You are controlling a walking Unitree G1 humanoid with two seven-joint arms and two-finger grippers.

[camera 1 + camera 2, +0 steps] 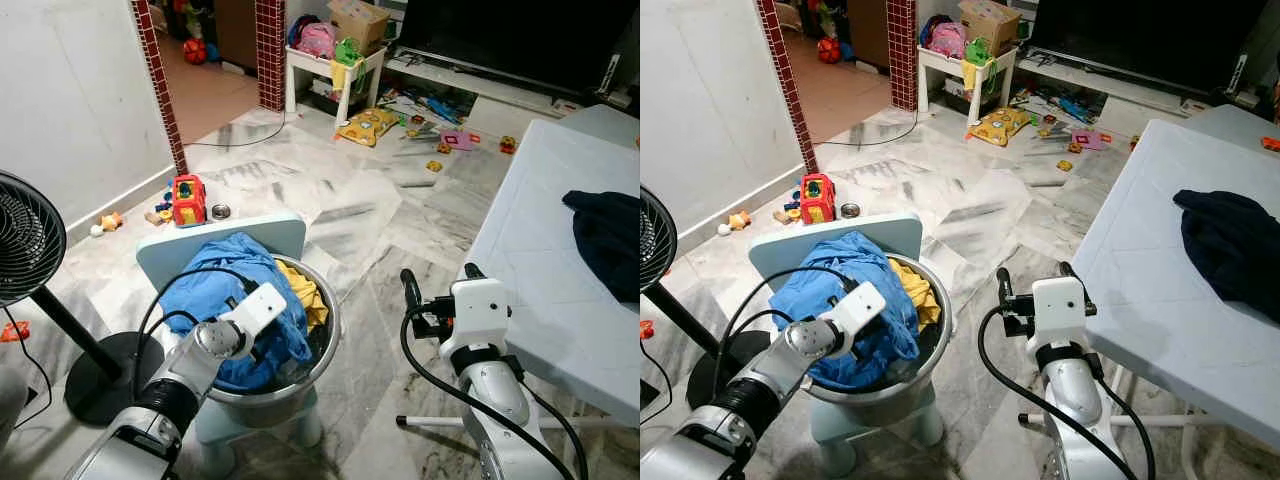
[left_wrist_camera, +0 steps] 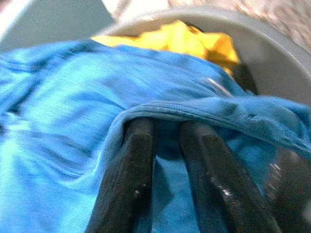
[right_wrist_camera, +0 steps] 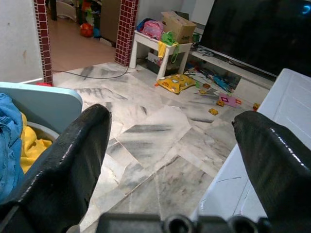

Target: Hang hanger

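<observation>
Hanger: can't tell where it is from these views. What's being worked is a metal basin [image 1: 325,335] of laundry at 7 o'clock in the head view, sitting on a pale blue child's chair [image 1: 225,240].

Writing: any print on the cardboard box [image 1: 358,20] at 12 o'clock is too small to read.

Left arm: bent in from 7 o'clock, wrist angled down into the basin. Left gripper [image 2: 167,145] is buried in the blue cloth [image 1: 225,280]. Its fingers [image 2: 133,165] are nearly together, with blue fabric in the narrow gap and a hem folded over the tips. A yellow cloth [image 1: 305,295] lies just behind, against the far rim.

Right arm: comes up from 5 o'clock with the wrist roughly level. Right gripper [image 1: 440,280] points forward over the marble floor [image 1: 360,220], between the basin and the white table [image 1: 540,260] — fingers spread wide, holding nothing and touching nothing.

Rest:
- Dark garment [image 1: 610,240] bunched on the table at 3 o'clock.
- Black standing fan [image 1: 25,235] at 9 o'clock.
- Red-and-yellow toy [image 1: 188,198] on the floor at 10 o'clock, by the wall.
- TV [image 1: 510,30] at 1 o'clock — small toys are scattered on the floor in front of it.
</observation>
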